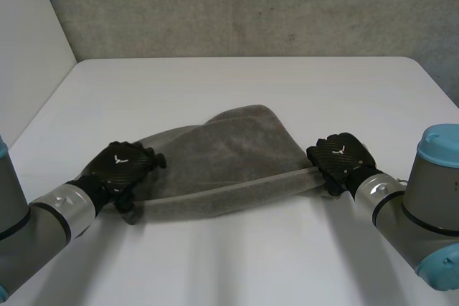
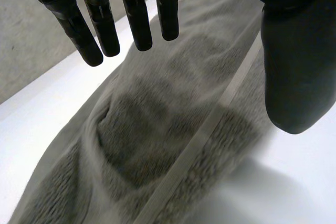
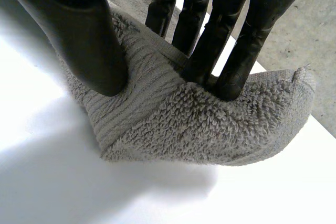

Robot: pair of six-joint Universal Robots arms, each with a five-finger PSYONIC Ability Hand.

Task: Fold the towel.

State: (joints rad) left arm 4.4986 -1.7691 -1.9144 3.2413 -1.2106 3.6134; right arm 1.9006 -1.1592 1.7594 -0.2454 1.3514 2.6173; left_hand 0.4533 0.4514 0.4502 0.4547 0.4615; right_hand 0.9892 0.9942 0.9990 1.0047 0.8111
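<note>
- Towel [image 1: 229, 155], grey terry, lies about mid-table on the white table [image 1: 215, 84], strung out sideways between the two hands.
- Far side of it bulges into a rounded hump; the near edge carries a flat woven band [image 1: 229, 190] running hand to hand.
- Left hand [image 1: 123, 165] sits over the towel's left end.
- Left wrist view: its fingers [image 2: 136, 19] are straight and spread above the cloth, and the thumb [image 2: 296, 66] stands well apart off to the side. Nothing is pinched, so the hand is apart.
- Cloth and band pass under the left palm, between fingers and thumb.
- Right hand [image 1: 343, 157] is at the towel's right end.
- Right wrist view: thumb on one face and fingertips on the other, with the end of the towel bunched and clamped between them.
- That clamped end hangs down to the tabletop; can't tell if it touches.
- Bare concrete wall [image 1: 251, 5] stands behind the table.
</note>
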